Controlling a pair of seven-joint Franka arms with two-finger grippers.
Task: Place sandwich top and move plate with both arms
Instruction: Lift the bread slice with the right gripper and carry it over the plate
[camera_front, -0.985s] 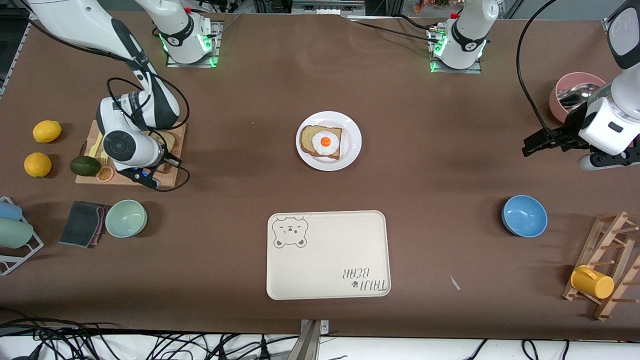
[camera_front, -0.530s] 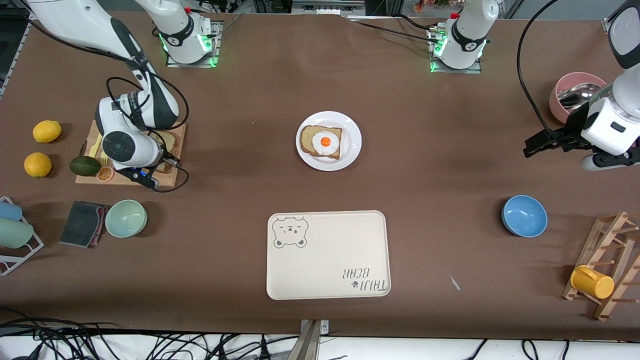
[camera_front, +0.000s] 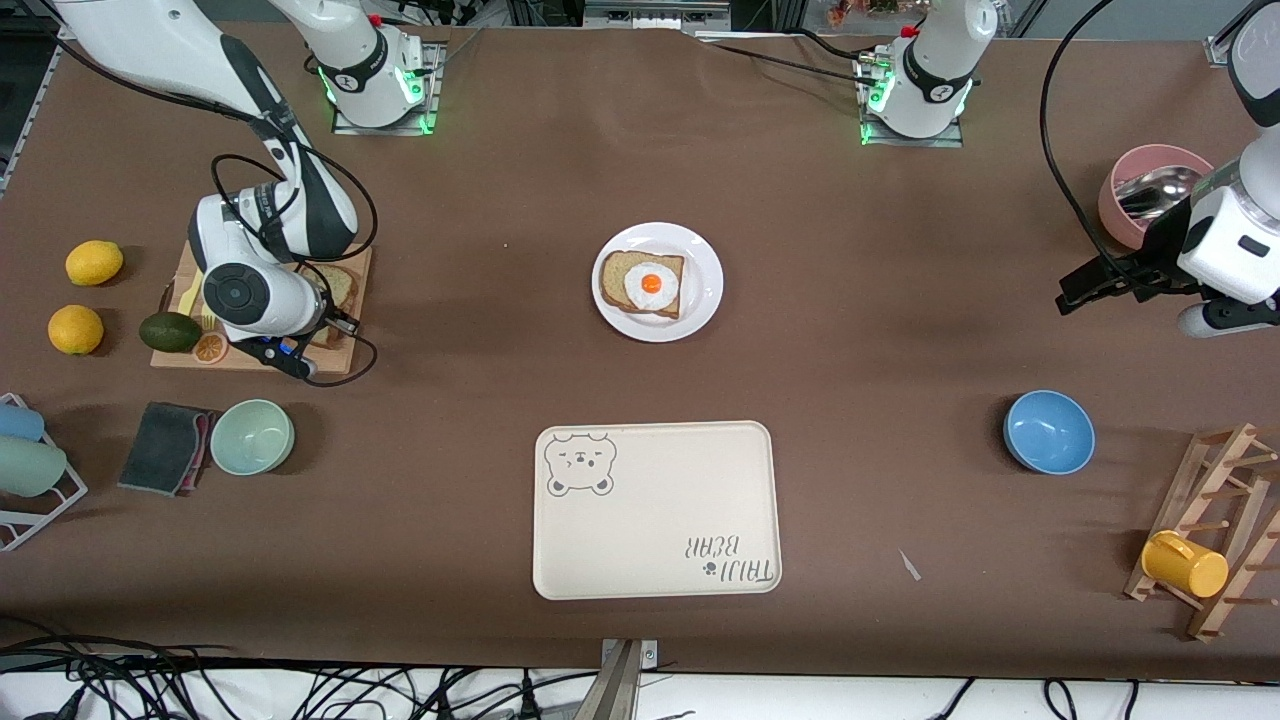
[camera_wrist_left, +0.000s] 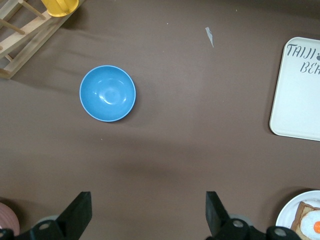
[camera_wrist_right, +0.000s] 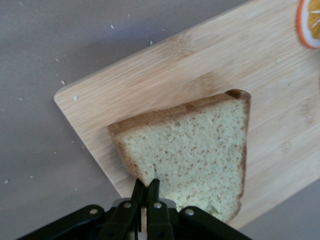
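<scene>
The right pincer (camera_wrist_right: 145, 192) is down on the wooden cutting board (camera_front: 345, 352) at the right arm's end of the desk (camera_front: 860, 330), and its fingers are pressed together on the edge of the sandwich top (camera_wrist_right: 192, 150) (this slice lies flat on the board). The plate (camera_front: 705, 290) stands in the middle of the desk, carrying the slice with a fried egg (camera_front: 652, 285). The left pincer (camera_wrist_left: 147, 212) waits with fingers wide apart and empty, over bare desk near the blue bowl (camera_front: 1048, 431).
</scene>
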